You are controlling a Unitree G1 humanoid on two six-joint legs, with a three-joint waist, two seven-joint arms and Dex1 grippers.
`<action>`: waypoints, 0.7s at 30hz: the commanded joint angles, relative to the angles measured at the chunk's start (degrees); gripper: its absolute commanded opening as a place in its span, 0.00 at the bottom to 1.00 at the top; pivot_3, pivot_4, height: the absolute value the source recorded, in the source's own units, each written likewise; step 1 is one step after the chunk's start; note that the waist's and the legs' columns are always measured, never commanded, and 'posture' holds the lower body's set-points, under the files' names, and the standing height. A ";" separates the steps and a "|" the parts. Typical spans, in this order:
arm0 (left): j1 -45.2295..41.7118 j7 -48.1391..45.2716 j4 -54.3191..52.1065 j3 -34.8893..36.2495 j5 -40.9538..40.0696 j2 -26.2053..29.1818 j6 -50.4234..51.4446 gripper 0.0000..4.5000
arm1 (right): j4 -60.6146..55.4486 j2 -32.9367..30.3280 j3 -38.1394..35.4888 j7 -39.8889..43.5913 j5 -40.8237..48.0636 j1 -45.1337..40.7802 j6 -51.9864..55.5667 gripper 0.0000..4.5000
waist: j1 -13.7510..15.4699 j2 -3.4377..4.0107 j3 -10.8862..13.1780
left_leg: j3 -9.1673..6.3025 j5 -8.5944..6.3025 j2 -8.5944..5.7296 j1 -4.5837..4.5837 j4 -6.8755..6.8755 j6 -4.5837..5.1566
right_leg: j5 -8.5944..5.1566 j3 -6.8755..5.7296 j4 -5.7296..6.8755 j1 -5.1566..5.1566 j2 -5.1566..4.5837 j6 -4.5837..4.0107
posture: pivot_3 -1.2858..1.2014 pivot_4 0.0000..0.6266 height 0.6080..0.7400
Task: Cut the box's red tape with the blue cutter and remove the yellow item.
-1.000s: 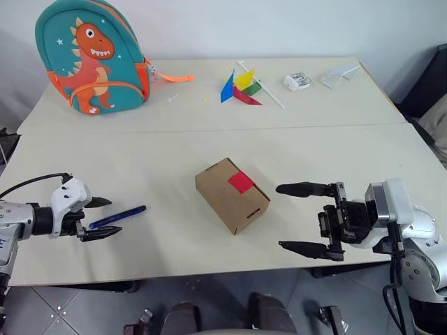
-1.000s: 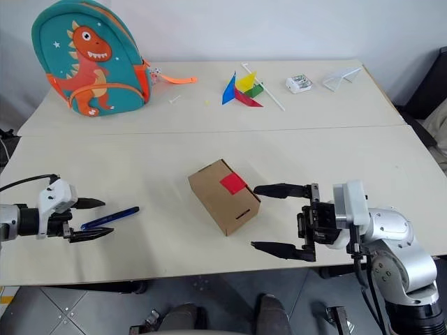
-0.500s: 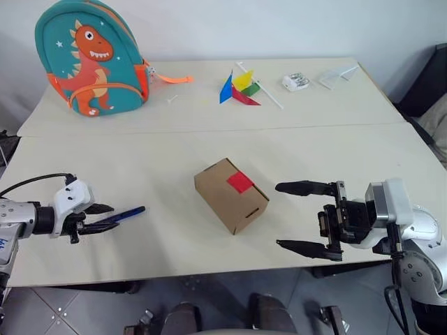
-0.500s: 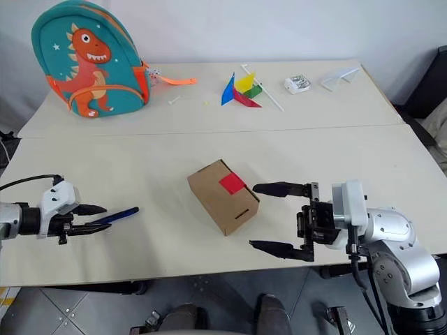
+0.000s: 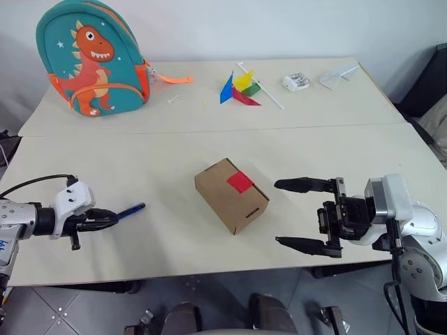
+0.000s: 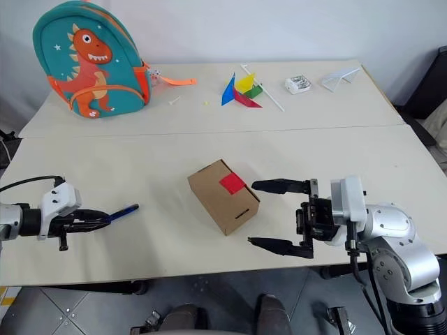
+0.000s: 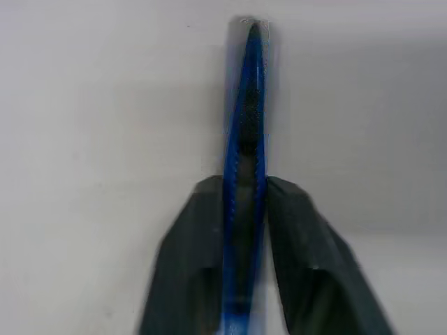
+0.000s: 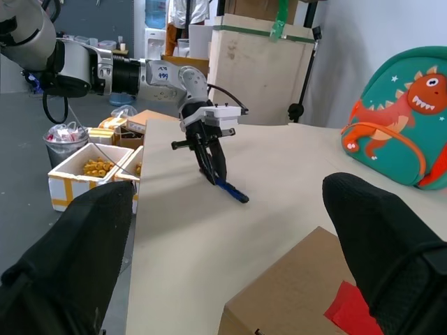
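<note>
At the table's left edge, the left gripper (image 5: pixel 105 219) has its 2 fingers pinched on the blue cutter (image 5: pixel 130 210), which lies on the table. In the middle the box (image 5: pixel 231 195) sits closed, its red tape (image 5: pixel 240 183) uncut. The right gripper (image 5: pixel 302 213) gapes wide and empty just beside the box, so cutting and taking out the yellow item are left.

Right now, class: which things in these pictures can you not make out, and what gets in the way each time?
- Yellow item: hidden; the box is closed, with the red tape over its seam.
- Cutter: its rear end is hidden between the left gripper fingers in the head and left wrist views.
- White object at the table's far edge: too small to identify.
- Right gripper fingers: cut off by the right wrist view's bottom edge.
</note>
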 commanded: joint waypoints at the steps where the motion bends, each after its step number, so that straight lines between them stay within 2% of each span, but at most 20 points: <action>1: 0.99 -0.02 -0.83 -1.95 1.82 0.02 -0.49 0.10 | -0.41 -0.94 -0.99 0.21 1.06 -0.25 -0.03 1.00 | 0.01 0.00 0.00 | 0.00 0.00 0.00 0.00 0.00 0.00 | 0.00 0.00 0.00 0.00 0.00 0.00 | 0.52 0.24 1.00; 7: 0.58 -4.07 -9.68 -3.37 -0.38 0.90 0.01 0.10 | -0.58 -2.40 -1.37 -0.43 1.16 0.45 1.45 1.00 | 0.28 -0.02 0.01 | -0.01 -0.01 0.00 -0.06 0.00 0.02 | 0.00 -0.02 -0.02 0.00 -0.01 0.00 | 0.52 0.24 1.00; 9: 0.35 -5.30 -15.19 -4.79 -0.72 1.84 2.57 0.10 | -1.07 -3.22 -1.97 -1.04 1.31 1.10 2.43 1.00 | 0.33 -0.02 0.01 | -0.03 -0.01 0.00 -0.11 0.01 0.02 | 0.00 -0.04 -0.03 -0.02 -0.01 0.00 | 0.52 0.24 1.00; 13: -3.34 -5.62 -29.57 -9.87 -3.59 1.65 14.41 0.10 | -2.53 -6.00 -3.82 -3.63 1.58 3.01 5.47 1.00 | 0.55 -0.06 0.03 | -0.04 -0.01 0.00 -0.22 0.06 0.02 | 0.00 -0.03 -0.08 -0.06 -0.01 0.00 | 0.52 0.24 1.00; 14: -4.54 -5.00 -32.08 -11.47 -3.73 1.28 17.47 0.10 | -3.02 -6.71 -4.42 -3.93 1.86 3.69 6.06 1.00 | 0.62 -0.06 0.03 | -0.03 -0.01 0.00 -0.23 0.09 0.02 | 0.00 -0.02 -0.09 -0.06 -0.01 0.00 | 0.52 0.24 1.00; 17: -8.05 -2.42 -39.42 -20.90 2.74 0.99 24.56 0.10 | -6.28 -8.66 -7.49 -4.81 4.59 7.81 8.56 1.00 | 1.19 -0.05 0.03 | -0.05 -0.01 0.00 -0.21 0.10 0.02 | 0.00 -0.01 -0.07 -0.06 0.00 0.00 | 0.52 0.24 1.00; 21: -13.21 -2.24 -46.59 -29.17 0.63 -5.05 31.23 0.10 | -10.89 -10.29 -10.54 -7.76 8.31 13.72 12.84 1.00 | 1.64 -0.11 0.07 | -0.06 -0.01 -0.01 -0.26 0.15 0.02 | 0.00 0.00 -0.10 -0.06 0.01 0.00 | 0.52 0.24 1.00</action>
